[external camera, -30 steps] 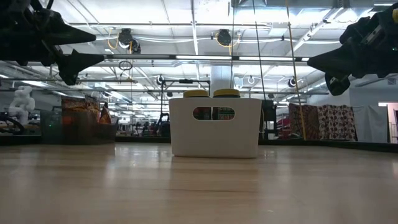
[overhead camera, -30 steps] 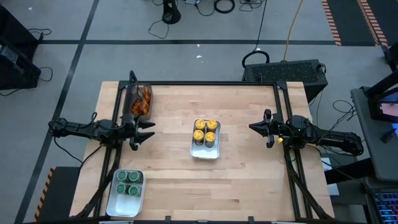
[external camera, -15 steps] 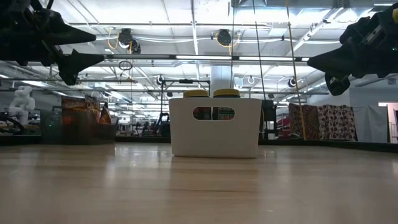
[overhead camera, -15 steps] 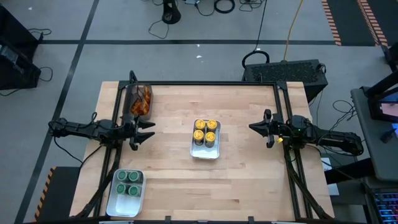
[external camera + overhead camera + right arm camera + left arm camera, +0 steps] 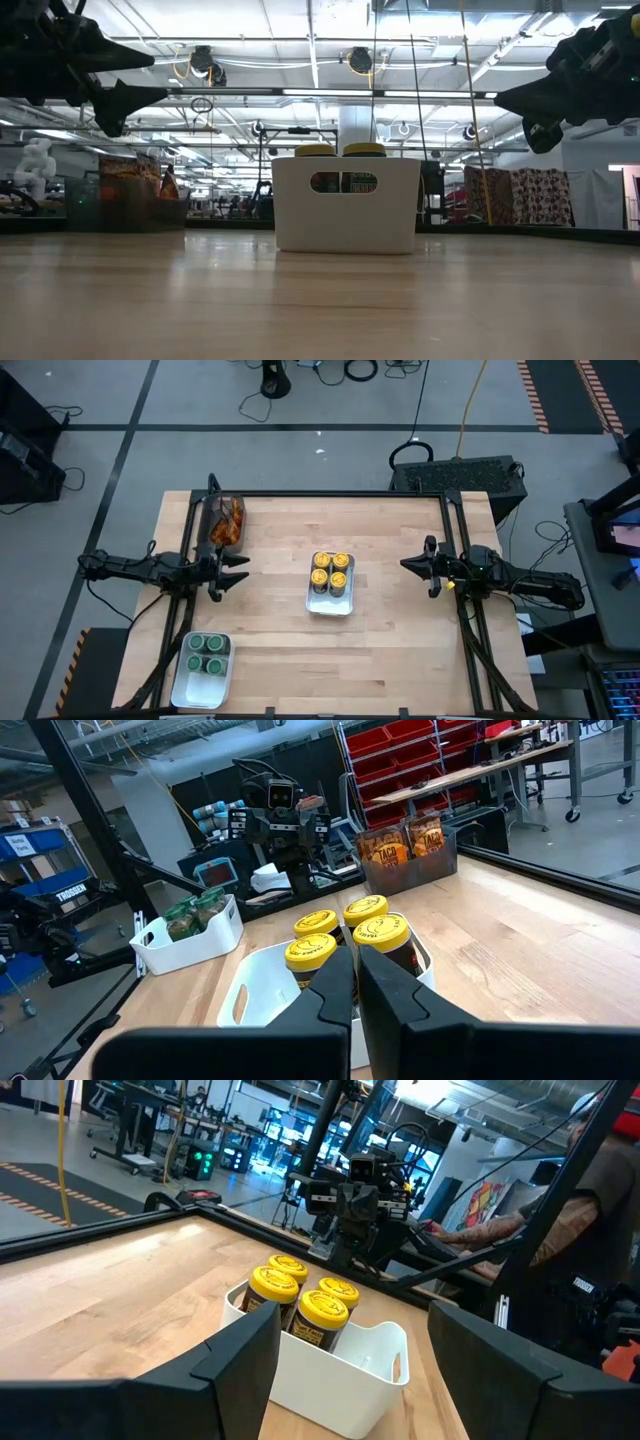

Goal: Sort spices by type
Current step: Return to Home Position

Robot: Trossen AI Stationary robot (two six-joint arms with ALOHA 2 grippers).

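Observation:
Four yellow-lidded jars (image 5: 330, 572) stand in a white tray (image 5: 347, 603) at the table's middle, also shown as yellow-lidded jars (image 5: 300, 1295) in the left wrist view. Four green-lidded jars (image 5: 205, 657) stand in a second white tray (image 5: 185, 685) at the near left corner. Orange-brown packets (image 5: 230, 518) stand upright in a dark bin (image 5: 208, 525) at the far left. My left gripper (image 5: 240, 571) hovers open, left of the middle tray. My right gripper (image 5: 404, 566) hovers shut, right of that tray. Both are above the table and touch nothing.
Bare wooden tabletop (image 5: 390, 650) spreads around the middle tray. Black frame rails (image 5: 340, 495) run along the table's far edge and down both sides. A person's arm (image 5: 480, 1235) shows beyond the table, behind the right arm, in the left wrist view.

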